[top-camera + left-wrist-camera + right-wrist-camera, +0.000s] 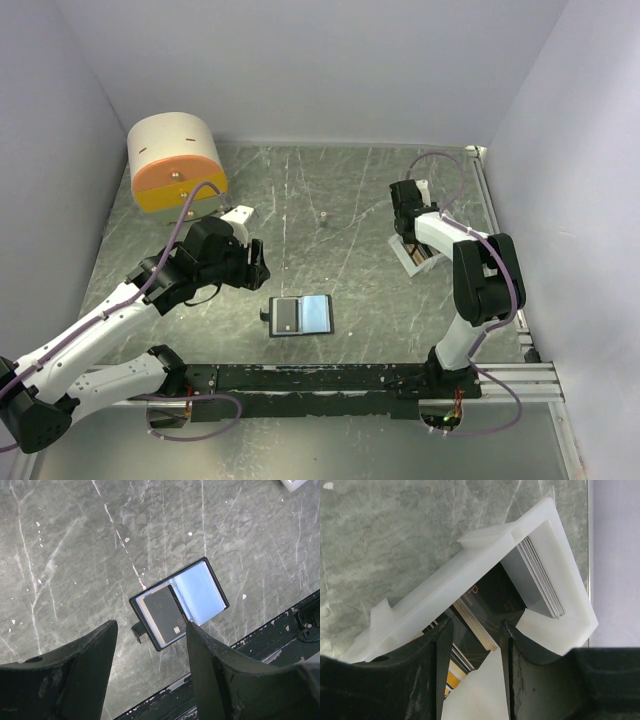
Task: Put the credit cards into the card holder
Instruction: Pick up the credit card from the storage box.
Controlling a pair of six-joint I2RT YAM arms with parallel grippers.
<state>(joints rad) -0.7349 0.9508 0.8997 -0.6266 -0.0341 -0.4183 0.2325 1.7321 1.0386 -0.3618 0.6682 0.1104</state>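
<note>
1. The step in hand looks like the pick. The right gripper [475, 630] is down in the white tray [470, 570] at the far right, where the credit cards [540, 580] stand stacked on edge against the tray's end wall.
2. Its fingers [442, 650] sit partly apart, either side of a dark gold-edged card [485, 605] that leans away from the greyish stack. Whether they're pinching it or just straddling it, the wrist view doesn't show.
3. To do this well it should take one card only. The gold edges suggest a few lying together, so a shallow close on the outermost one beats a deep grab.
4. It should lift straight up before swinging left. The tray walls are close, and a dragged card could tip the tray or fan the stack.
5. The card holder [200, 587] lies open flat near the middle of the table, toward the near side. It has one dark card [162, 617] in its left pocket, and the bluish right pocket looks free.
6. The left gripper [152, 629] hangs just left of the holder, fingers spread wide, holding nothing. It's handy for pinning the holder down, which will probably skate otherwise.
</note>
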